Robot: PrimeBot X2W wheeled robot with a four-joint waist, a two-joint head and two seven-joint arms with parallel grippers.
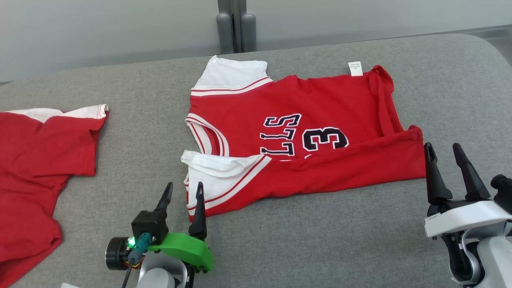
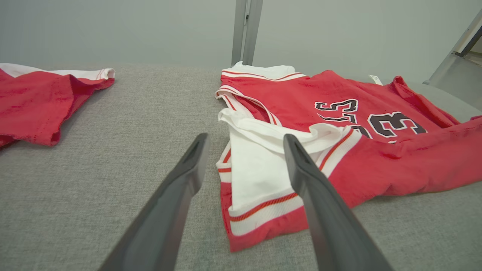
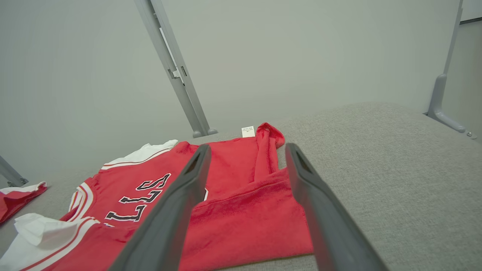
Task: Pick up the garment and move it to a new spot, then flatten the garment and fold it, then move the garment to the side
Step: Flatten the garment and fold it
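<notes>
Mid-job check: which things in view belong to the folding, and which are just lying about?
In the job: red numbered jersey, near edge folded over; left pincer and right pincer, both open.
Lying about: second red garment at the left; grey posts behind the table.

Two red garments are counted: a jersey at frame centre, a second garment at the left edge. Two grippers are counted: left gripper, right gripper. One grey table and one label are counted.
</notes>
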